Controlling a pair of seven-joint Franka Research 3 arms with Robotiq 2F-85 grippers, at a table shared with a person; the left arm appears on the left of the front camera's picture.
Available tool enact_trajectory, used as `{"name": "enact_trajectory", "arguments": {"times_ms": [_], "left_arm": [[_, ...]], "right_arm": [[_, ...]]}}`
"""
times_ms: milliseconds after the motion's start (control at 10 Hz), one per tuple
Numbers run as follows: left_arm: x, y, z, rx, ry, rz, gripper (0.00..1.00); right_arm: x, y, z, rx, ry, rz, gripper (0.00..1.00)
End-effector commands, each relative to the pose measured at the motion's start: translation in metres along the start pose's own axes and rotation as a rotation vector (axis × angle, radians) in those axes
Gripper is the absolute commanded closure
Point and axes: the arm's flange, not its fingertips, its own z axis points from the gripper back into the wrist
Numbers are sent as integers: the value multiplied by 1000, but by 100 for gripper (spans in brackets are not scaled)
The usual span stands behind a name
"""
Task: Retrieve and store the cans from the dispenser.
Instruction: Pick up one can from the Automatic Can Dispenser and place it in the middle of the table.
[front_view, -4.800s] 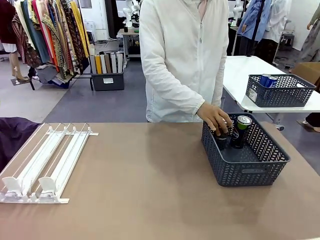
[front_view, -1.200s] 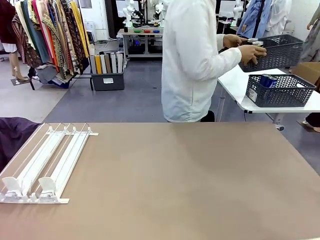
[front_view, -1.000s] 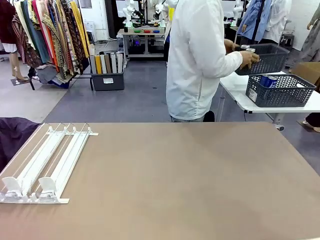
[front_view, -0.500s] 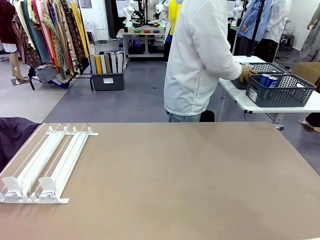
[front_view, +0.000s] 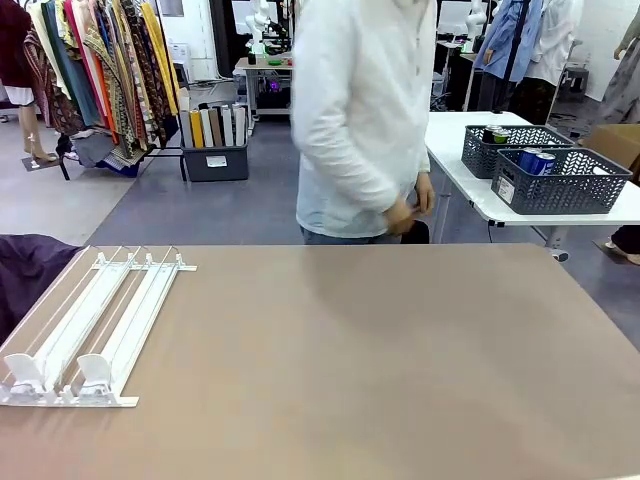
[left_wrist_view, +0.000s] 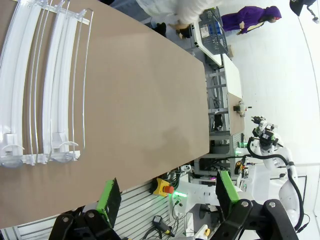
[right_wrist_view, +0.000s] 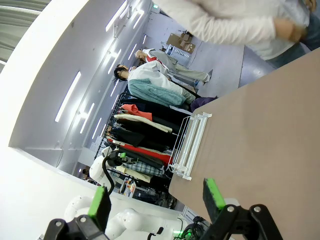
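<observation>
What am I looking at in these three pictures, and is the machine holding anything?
One picture comes from a fixed camera looking across a brown table at a person in white. The other two come from cameras on the wrists of two robot arms, so they look tilted. In each, the black fingers with green pads at the bottom are that arm's own claw: the left gripper and the right gripper. Both stand open and hold nothing. On the table lies a white can dispenser, a rack of sloped rails, with no cans in its lanes. Behind, on a white side table, stand two grey baskets with cans in them.
</observation>
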Motion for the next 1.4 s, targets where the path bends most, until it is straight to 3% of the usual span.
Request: {"name": "enact_trajectory", "arguments": {"times_ms": [0,1300], "left_arm": [[1,0,-2,-16,-6,-17,0],[1,0,-2,-16,-6,-17,0]], "right_arm": [[4,4,-3,21,-20,8,0],[4,4,-3,21,-20,8,0]]}}
